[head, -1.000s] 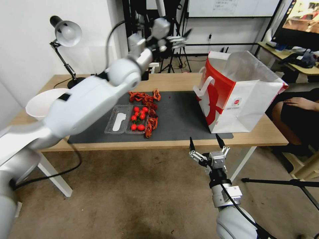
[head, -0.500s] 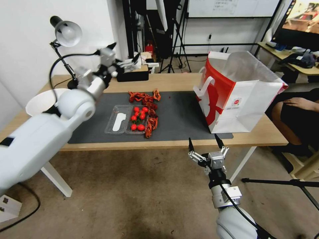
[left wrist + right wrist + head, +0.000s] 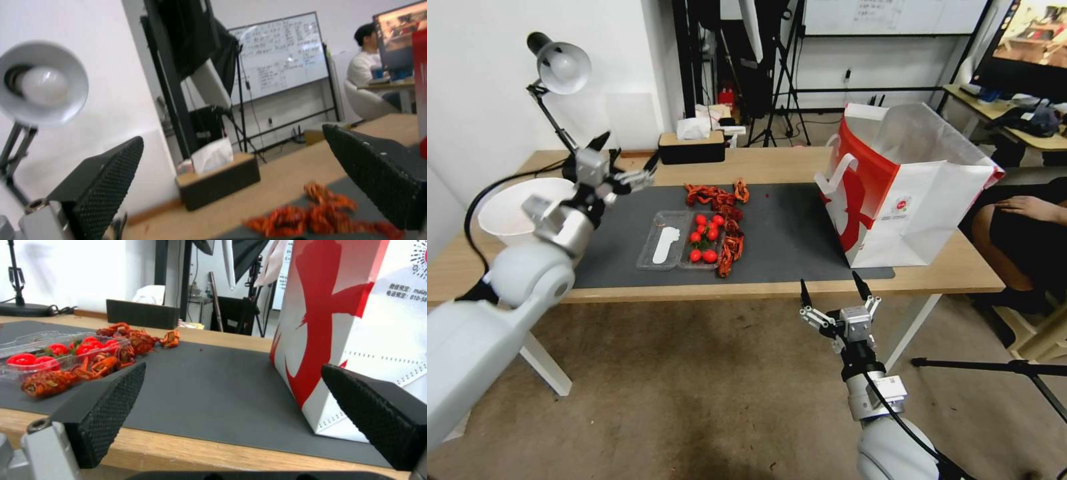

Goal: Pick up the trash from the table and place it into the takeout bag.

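1. Hanging just off the table's near edge, the right gripper has its fingers spread wide and empty.
2. Farther in, the left gripper, also wide and empty, hovers over the dark mat's left end beside a white bowl.
3. Judging reach, the left gripper is nearer the trash: red crayfish shells strung near-to-far beside a clear tray of tomatoes, to its right.
4. Beyond, right, the takeout bag stands open; its small print is partly readable.

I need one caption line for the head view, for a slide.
Left gripper open above the mat's left end; right gripper open in front of the table edge; crayfish shells unpicked beside the tomato tray.
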Available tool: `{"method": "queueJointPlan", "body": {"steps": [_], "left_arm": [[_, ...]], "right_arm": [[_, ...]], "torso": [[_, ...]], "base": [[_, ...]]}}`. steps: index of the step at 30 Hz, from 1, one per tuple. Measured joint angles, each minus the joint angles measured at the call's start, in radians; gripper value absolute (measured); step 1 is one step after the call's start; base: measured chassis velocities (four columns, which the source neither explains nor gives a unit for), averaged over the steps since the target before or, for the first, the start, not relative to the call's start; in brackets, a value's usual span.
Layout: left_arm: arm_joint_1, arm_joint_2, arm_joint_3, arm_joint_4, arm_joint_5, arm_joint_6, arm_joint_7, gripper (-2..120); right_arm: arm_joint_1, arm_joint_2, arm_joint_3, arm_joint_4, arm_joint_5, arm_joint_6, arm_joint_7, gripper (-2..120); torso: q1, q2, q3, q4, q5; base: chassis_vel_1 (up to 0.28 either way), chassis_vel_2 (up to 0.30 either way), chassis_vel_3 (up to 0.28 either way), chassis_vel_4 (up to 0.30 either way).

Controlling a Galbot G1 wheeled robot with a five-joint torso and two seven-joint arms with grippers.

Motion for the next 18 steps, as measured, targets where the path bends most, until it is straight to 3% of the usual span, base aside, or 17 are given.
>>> {"method": "queueJointPlan", "body": {"steps": [6,8,18], "left_arm": [[0.159,-0.067,-0.1,-0.032,0.062,-0.012,-0.003,100],[0.236,-0.119,-0.143,-0.046,0.098,-0.025,-0.005,100],[0.418,-0.274,-0.221,-0.056,0.208,-0.076,0.0,100]], "right_arm": [[-0.001,0.0,-0.003,0.0,-0.001,0.003,0.0,99],[-0.004,-0.001,-0.003,0.0,-0.002,0.006,0.0,99],[-0.013,0.007,-0.007,-0.003,-0.007,0.011,-0.001,100]], "torso": [[0.0,0.0,0.0,0.0,0.0002],[0.0,0.0,0.0,0.0,0.0003],[0.0,0.0,0.0,0.0,0.0003]], "base": [[0.0,0.0,0.0,0.0],[0.0,0.0,0.0,0.0],[0.0,0.0,0.0,0.0]]}}
